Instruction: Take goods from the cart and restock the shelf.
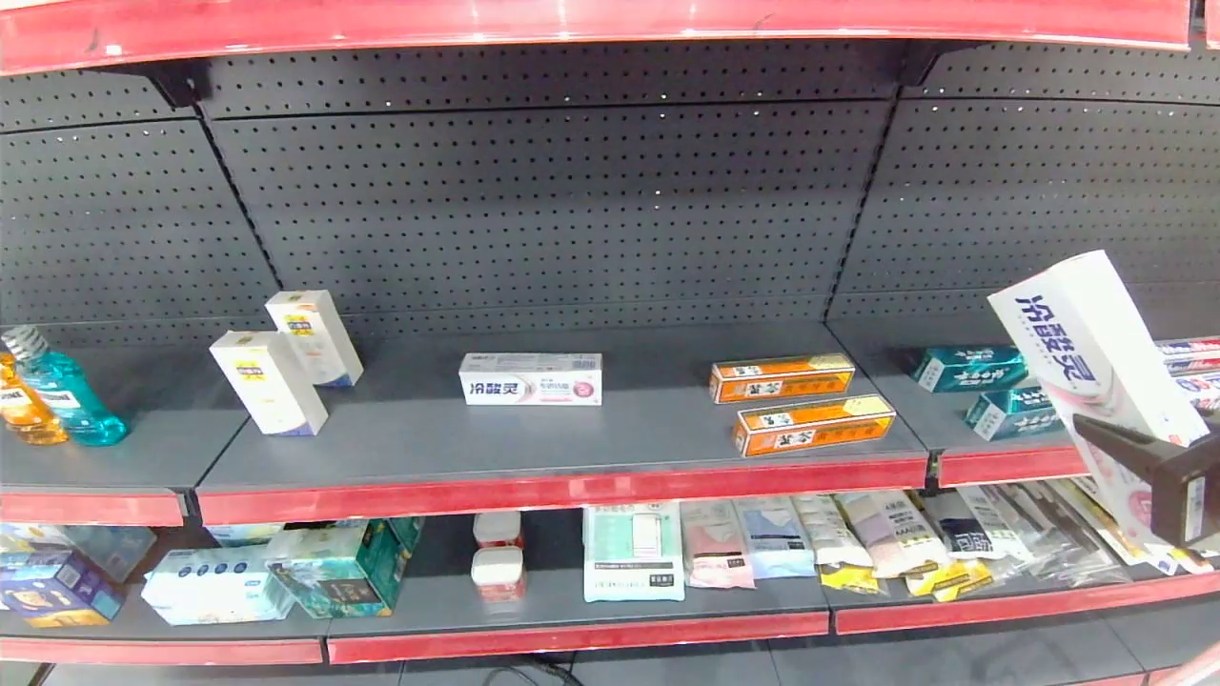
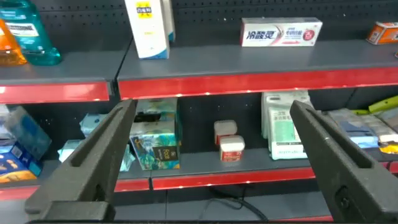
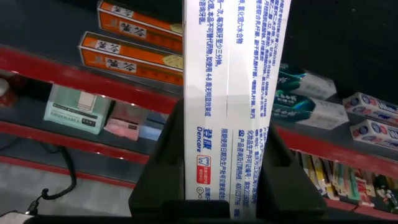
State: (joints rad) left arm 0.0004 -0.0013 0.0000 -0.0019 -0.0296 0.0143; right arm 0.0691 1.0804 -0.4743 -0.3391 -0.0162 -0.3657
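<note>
My right gripper (image 1: 1144, 467) is shut on a long white toothpaste box (image 1: 1096, 353), held tilted in the air in front of the shelf's right end. In the right wrist view the same white toothpaste box (image 3: 233, 99) stands up between the black fingers (image 3: 165, 155). A matching white toothpaste box (image 1: 531, 378) lies on the grey shelf (image 1: 572, 438) near its middle. My left gripper (image 2: 211, 155) is open and holds nothing, low in front of the lower shelf, with that white box (image 2: 282, 32) above it.
On the shelf lie two orange boxes (image 1: 801, 400), two teal boxes (image 1: 982, 381), two upright white boxes (image 1: 286, 362) and mouthwash bottles (image 1: 57, 400). The lower shelf (image 1: 572, 619) holds tissue packs, small jars (image 1: 498, 562) and sachets. Red price rails (image 1: 562, 491) edge each shelf.
</note>
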